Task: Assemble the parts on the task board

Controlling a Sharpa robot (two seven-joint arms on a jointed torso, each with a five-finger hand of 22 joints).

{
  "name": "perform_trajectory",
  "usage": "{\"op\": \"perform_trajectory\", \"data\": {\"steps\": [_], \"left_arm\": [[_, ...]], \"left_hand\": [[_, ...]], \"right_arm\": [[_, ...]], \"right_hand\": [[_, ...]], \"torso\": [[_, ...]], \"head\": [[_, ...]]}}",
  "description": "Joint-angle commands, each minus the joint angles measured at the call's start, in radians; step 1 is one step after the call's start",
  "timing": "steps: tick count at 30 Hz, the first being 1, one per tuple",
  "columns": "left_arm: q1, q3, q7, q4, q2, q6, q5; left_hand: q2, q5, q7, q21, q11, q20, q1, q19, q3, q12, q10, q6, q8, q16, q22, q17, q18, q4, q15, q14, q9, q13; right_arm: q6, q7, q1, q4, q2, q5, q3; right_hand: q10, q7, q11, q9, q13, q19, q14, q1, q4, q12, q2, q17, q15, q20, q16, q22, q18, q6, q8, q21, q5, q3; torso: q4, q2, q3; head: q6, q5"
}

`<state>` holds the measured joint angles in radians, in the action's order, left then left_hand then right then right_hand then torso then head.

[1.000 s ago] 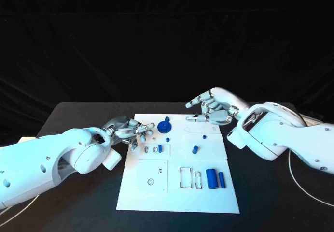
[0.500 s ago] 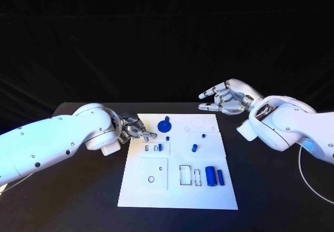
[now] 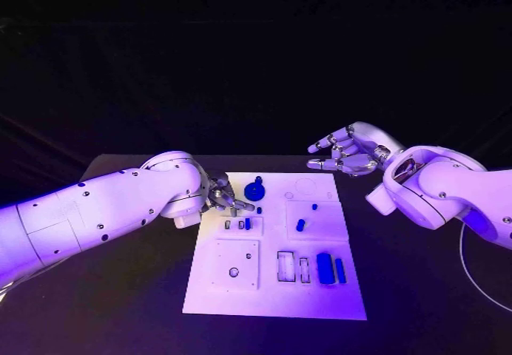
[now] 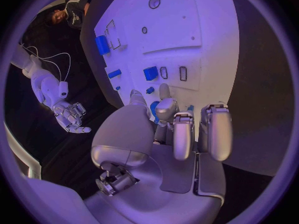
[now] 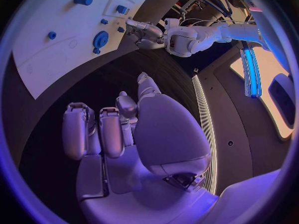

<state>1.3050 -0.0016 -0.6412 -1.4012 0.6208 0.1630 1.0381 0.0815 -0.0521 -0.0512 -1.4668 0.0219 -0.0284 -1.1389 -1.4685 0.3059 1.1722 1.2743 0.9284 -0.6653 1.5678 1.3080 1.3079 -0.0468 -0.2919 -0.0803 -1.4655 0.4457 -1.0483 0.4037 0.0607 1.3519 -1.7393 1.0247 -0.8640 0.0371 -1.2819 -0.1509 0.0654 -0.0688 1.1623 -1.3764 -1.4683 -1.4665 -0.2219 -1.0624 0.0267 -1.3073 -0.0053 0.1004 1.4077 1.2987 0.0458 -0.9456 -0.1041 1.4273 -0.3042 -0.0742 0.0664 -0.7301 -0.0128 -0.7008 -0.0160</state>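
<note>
My left hand (image 3: 221,198) hovered, fingers curled and holding nothing, at the task board's (image 3: 320,296) left edge, just beside the round blue part (image 3: 255,191); my right hand (image 3: 347,151) hung empty, fingers apart, beyond the board's far right corner.

The task board (image 3: 272,296) is laid in the middle of the table (image 3: 427,310). On the board's far part a round part (image 3: 255,191) is placed, with the left hand (image 3: 222,198) just to its left, over the board's left edge. The right hand (image 3: 348,151) is held beyond the board's far right corner, apparently clear of it. Near the board's right edge, towards the front, two long parts (image 3: 331,269) are laid side by side.
</note>
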Motion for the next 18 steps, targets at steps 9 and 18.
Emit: {"op": "perform_trajectory", "data": {"steps": [9,18], "left_arm": [[0.001,-0.008,-0.02,0.039,-0.048,0.072,0.022],[0.001,-0.009,-0.02,0.051,-0.069,0.093,0.014]], "left_hand": [[0.008,0.006,0.006,-0.01,0.003,0.008,0.01,-0.053,0.007,0.013,0.013,-0.003,-0.008,0.003,0.106,0.263,0.015,0.002,-0.006,-0.105,0.006,-0.013],[0.016,0.005,0.008,-0.014,0.004,0.009,-0.002,-0.055,0.009,0.017,0.015,-0.005,-0.014,0.003,0.112,0.263,0.016,0.005,-0.007,-0.105,0.012,-0.017]], "right_arm": [[-0.027,0.013,0.0,0.017,-0.013,-0.01,0.001],[-0.032,0.011,-0.001,0.026,-0.024,-0.011,0.002]], "right_hand": [[-0.004,0.0,-0.003,-0.002,-0.004,0.007,-0.046,0.007,0.002,-0.003,-0.005,-0.004,-0.006,-0.001,-0.007,-0.003,0.021,-0.011,-0.007,-0.007,-0.009,-0.007],[-0.005,0.0,-0.003,-0.002,-0.004,0.008,-0.045,0.009,0.001,-0.005,-0.005,-0.003,-0.006,-0.001,-0.008,-0.006,0.021,-0.011,-0.007,-0.009,-0.011,-0.009]], "torso": [[-0.0001,0.0,0.0008],[0.0001,-0.001,0.0008]], "head": [[-0.008,-0.001],[-0.012,-0.004]]}}
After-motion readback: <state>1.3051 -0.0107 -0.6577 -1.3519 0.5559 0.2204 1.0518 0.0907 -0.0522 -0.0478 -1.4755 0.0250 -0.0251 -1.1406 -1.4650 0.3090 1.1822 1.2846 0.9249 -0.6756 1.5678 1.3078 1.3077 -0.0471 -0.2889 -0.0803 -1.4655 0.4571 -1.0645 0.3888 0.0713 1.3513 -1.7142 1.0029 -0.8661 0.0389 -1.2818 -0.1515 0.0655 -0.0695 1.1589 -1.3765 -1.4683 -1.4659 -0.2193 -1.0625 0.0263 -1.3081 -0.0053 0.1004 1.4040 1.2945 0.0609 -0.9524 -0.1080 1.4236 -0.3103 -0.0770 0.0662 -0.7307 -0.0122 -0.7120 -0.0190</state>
